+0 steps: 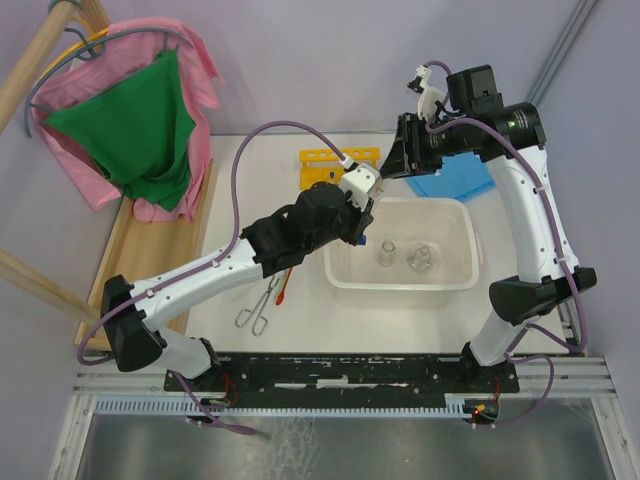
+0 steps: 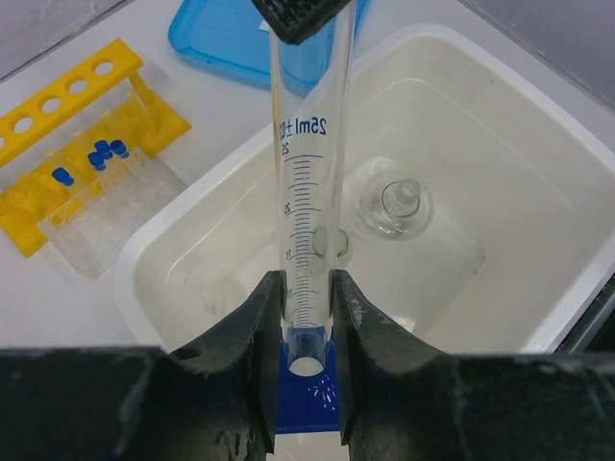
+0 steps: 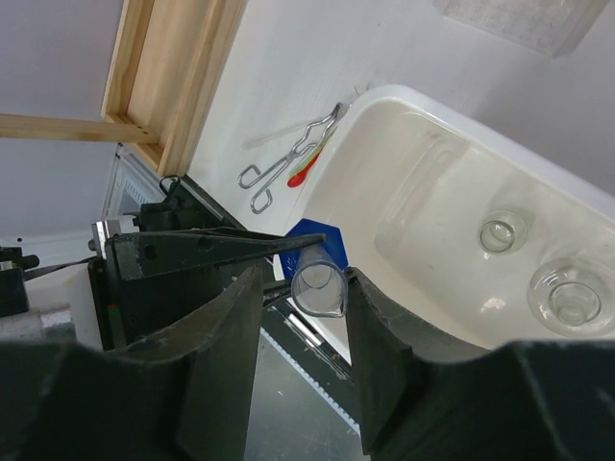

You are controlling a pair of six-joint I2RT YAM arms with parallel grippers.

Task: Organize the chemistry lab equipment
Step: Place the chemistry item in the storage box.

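Two claws are meeting on one graduated cylinder [image 2: 307,192] above the far-left corner of the white tub [image 1: 455,290]. The left claw [image 2: 307,317] is clamping it just above its blue base. The right claw [image 3: 303,288] is straddling its open mouth; I cannot tell whether it is gripping. Small flasks [image 1: 420,258] are sitting in the tub. Tongs [image 1: 258,305] and red rod [image 1: 286,285] are lying on open tabletop [image 1: 260,170] to the tub's left, while yellow rack [image 1: 340,157] and blue lid [image 1: 455,180] are lying behind it.
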